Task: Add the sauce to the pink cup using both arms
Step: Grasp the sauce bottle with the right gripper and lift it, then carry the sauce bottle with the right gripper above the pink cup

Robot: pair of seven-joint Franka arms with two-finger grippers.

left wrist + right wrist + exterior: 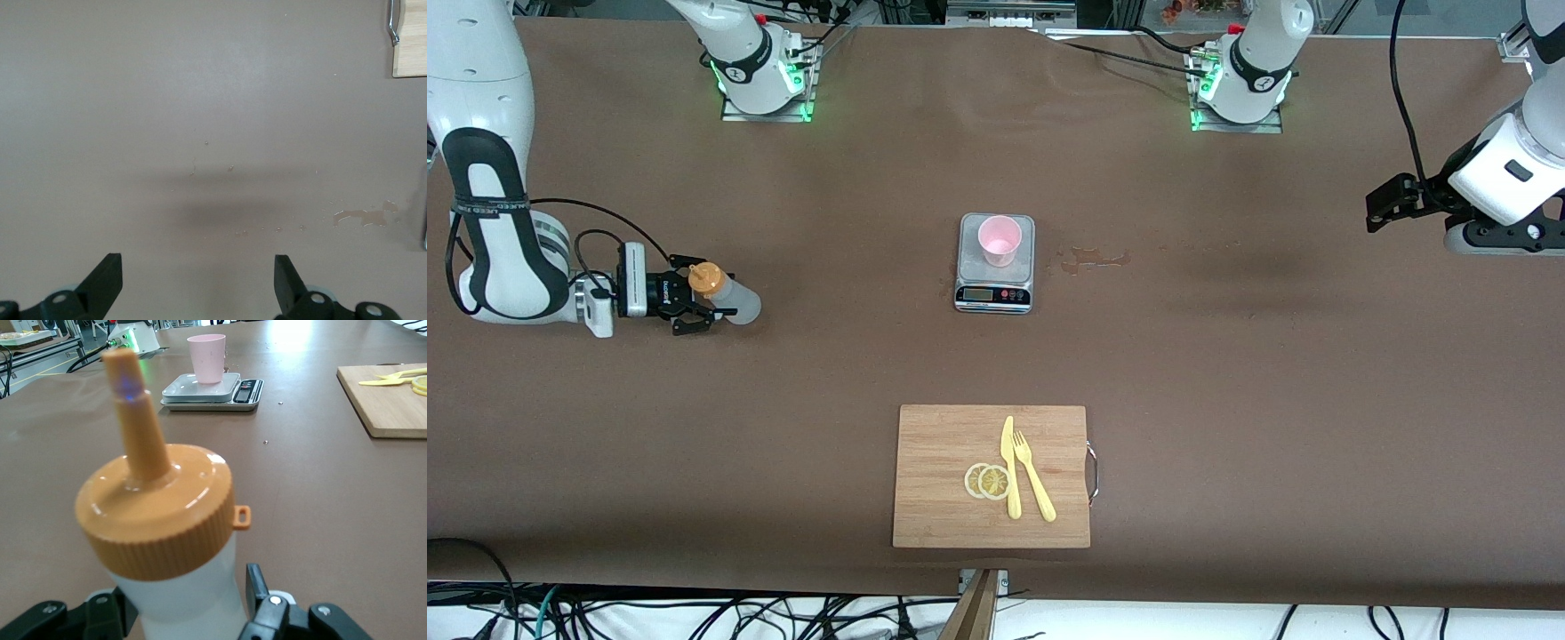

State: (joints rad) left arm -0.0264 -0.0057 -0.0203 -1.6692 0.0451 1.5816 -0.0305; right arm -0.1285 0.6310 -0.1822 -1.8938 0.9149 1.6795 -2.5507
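Fingers of right gripper flanking sauce bottle below its orange cap, contact not discernible, bottle upright between them near right arm's table end; pink cup on grey scale well apart; left gripper waiting, fingers spread wide, empty.

Sauce bottle base cut off by frame edge in right wrist view, its grip zone hidden btwn right pincer fingers. Left pincer: tips only in its wrist view. Scale display too small to read. Cutting board cropped at corner.
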